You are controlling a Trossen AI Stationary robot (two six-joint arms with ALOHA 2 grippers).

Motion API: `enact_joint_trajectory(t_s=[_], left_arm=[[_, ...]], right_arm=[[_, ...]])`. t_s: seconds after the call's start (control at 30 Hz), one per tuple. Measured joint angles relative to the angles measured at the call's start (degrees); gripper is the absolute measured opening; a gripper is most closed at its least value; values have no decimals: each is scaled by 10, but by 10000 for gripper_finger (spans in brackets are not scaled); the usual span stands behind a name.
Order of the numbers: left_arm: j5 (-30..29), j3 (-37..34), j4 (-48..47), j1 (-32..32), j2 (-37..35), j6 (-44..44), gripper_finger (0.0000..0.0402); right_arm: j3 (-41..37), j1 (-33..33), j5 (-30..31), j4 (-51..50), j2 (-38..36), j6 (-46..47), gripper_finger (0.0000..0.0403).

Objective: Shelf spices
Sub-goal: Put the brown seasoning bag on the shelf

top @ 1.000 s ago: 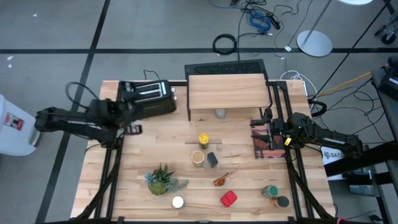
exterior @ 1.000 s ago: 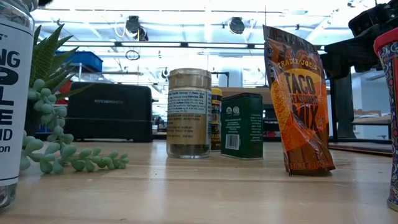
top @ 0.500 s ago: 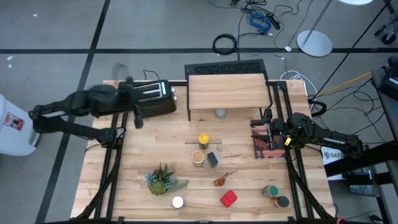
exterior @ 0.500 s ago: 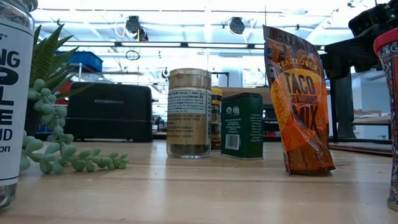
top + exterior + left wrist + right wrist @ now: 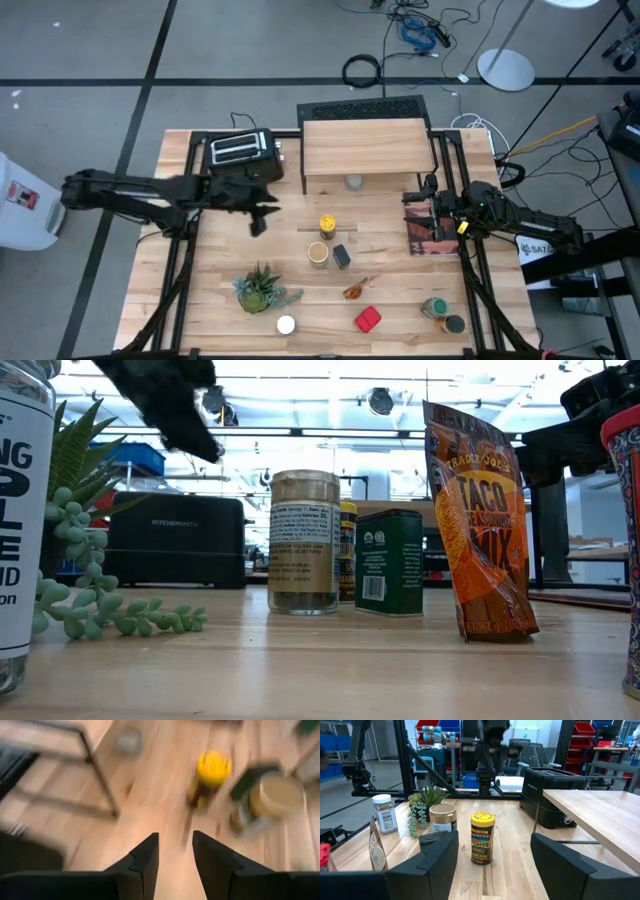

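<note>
your left gripper (image 5: 258, 222) hangs above the desk (image 5: 215, 270) in front of the black toaster (image 5: 243, 156), between it and the cluster of spices. in the left wrist view its two dark fingers (image 5: 143, 860) stand a little apart with only bare wood between them, so the jaws are parted and hold nothing. past those fingers you see the yellow-lidded jar (image 5: 212, 776) and the tan-lidded jar (image 5: 272, 800), well ahead and not touched.

your right gripper (image 5: 424, 198) waits at the right edge of the desk, beside the shelf's (image 5: 365, 148) right end. its jaws are wide apart and empty in the right wrist view, with the yellow-lidded jar standing upright on the desk well beyond them.

the shelf sits at the back of the desk with its plank top bare; one grey-lidded jar (image 5: 353, 182) stands under its front edge. the rest of the spices are on the open desk: the yellow-lidded jar in front of the shelf, the tan-lidded jar and the dark square tin (image 5: 342, 256) just beside each other nearer you, the taco seasoning pouch (image 5: 358, 287), the red tin (image 5: 367, 319) and the white-capped shaker (image 5: 286, 324) along the near side. the potted plant (image 5: 262, 289) stands just beside the shaker.
</note>
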Motion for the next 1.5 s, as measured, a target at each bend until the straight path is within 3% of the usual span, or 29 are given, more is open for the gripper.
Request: enact_joint_trajectory(t_s=[0.13,0.27,0.4,0.5,0.9,1.33,1.5], left_arm=[[0,-94,342,3,41,22,128],[7,-124,620,16,108,67,128],[59,-108,799,32,175,89,128],[108,-79,882,41,214,88,128],[246,63,886,45,239,85,128],[261,117,731,44,217,117,128],[257,148,621,44,187,134,128]], right_arm=[[0,0,0,0,0,0,236],[0,0,0,0,0,0,236],[0,0,0,0,0,0,236],[0,0,0,0,0,0,236],[0,0,0,0,0,0,236],[0,0,0,0,0,0,236],[0,0,0,1,0,0,236]])
